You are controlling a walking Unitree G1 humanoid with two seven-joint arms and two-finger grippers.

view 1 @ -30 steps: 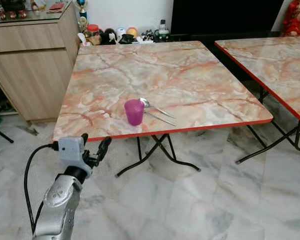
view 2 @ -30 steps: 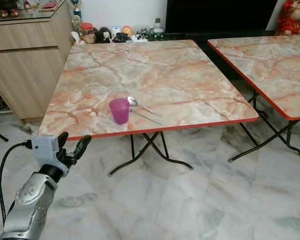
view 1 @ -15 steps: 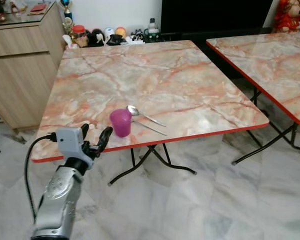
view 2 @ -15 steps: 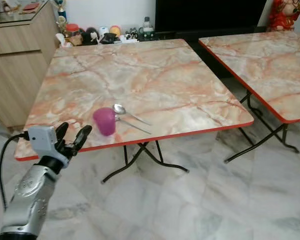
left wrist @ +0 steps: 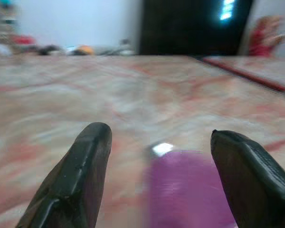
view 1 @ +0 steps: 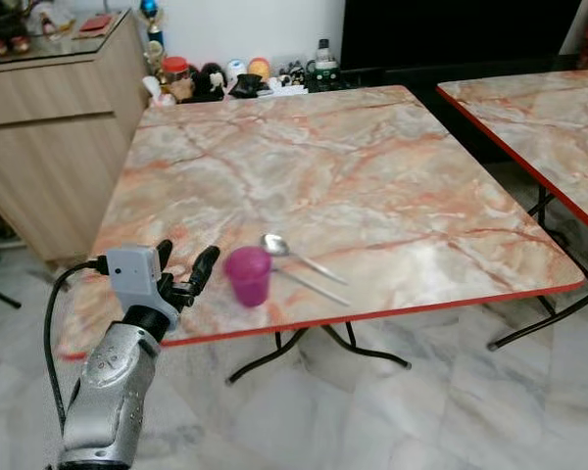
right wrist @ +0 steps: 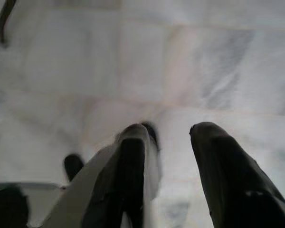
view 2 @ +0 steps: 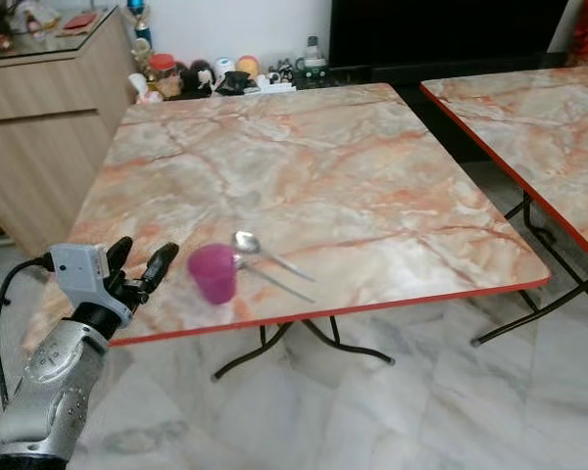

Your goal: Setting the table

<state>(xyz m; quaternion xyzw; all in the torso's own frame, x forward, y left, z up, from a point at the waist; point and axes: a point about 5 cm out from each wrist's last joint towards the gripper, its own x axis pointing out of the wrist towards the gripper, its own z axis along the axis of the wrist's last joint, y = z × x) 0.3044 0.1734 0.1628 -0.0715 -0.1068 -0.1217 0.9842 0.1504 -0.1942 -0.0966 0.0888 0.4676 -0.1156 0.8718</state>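
Observation:
A purple cup (view 1: 248, 276) stands near the front edge of the marble table (view 1: 304, 166), which has a red rim. Just behind and right of the cup lie a spoon (view 1: 274, 244) and a second thin utensil (view 1: 314, 285). My left gripper (view 1: 184, 261) is open and empty. It hovers over the table's front left part, a short way left of the cup. In the left wrist view the cup (left wrist: 185, 190) shows blurred between and beyond the left gripper (left wrist: 156, 130), closer to one finger. My right gripper (right wrist: 168, 130) hangs over the marble floor, with a pale blurred shape beside it.
A wooden cabinet (view 1: 49, 147) stands to the left of the table. A second marble table (view 1: 539, 117) stands to the right across a narrow gap. Small ornaments (view 1: 235, 78) line the back, next to a black screen (view 1: 451, 29). Folding legs (view 1: 304, 348) show under the table.
The camera has come closer to the table. My left gripper has moved from in front of the front edge to over the tabletop, nearer the cup. The cup and utensils stay put.

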